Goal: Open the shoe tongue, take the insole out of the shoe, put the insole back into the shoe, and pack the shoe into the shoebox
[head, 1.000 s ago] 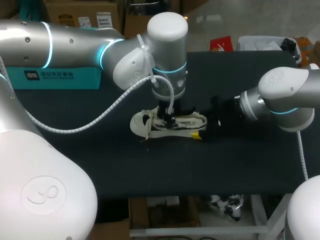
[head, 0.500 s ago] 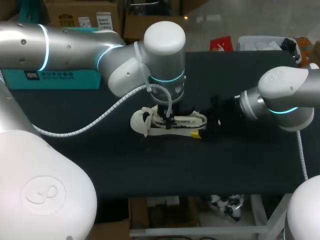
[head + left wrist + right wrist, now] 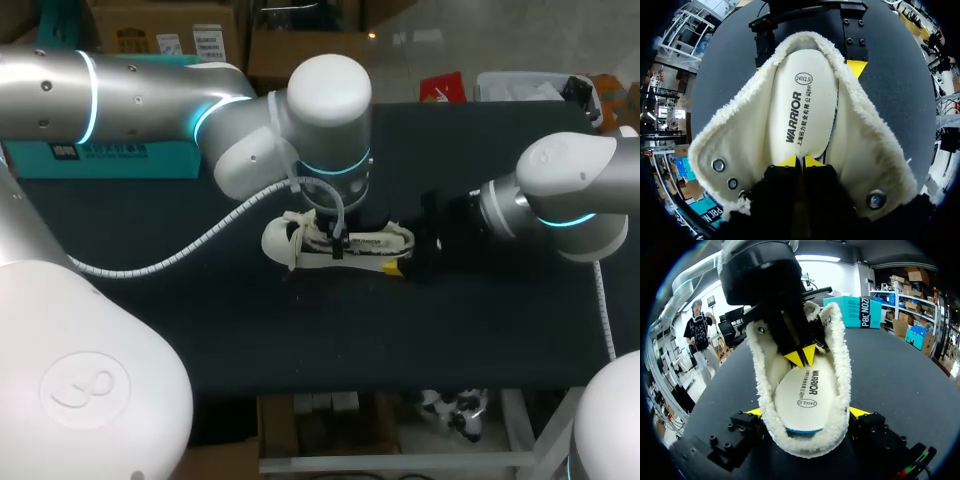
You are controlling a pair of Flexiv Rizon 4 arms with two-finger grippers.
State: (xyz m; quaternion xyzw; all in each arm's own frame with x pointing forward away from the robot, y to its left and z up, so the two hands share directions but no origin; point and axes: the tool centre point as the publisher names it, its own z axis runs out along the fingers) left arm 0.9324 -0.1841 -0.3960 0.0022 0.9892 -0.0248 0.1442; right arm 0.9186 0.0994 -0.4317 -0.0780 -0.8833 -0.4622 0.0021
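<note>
Left gripper [image 3: 801, 161], carried by the silver-and-white left arm [image 3: 150, 90] that enters from the left, hangs over the middle of the black table [image 3: 300, 340] and points down into the shoe's opening. Its two yellow fingertips [image 3: 789, 161] are pressed together with only a hairline gap. They rest on the insole, well forward of the heel; whether any of the insole is pinched between them cannot be told. At the far left rear of the table lies the teal cardboard shoebox [image 3: 100, 158], partly hidden under the left arm and well apart from the shoe. At the table's centre sits the white fleece-lined shoe [image 3: 280, 243], upright on its sole, toe to the left and heel to the right. Its sides are spread wide, so the metal eyelets [image 3: 717, 165] on the flaps face up. Inside it lies the cream oval insole with black print [image 3: 802, 110], flat on the shoe's floor and ringed by the fleece lining. At the heel is the right gripper [image 3: 807, 412], clamped on the shoe: its yellow fingertips [image 3: 860, 412] press the heel from both sides, low against the table. The white right arm [image 3: 570, 205] enters from the right.
</note>
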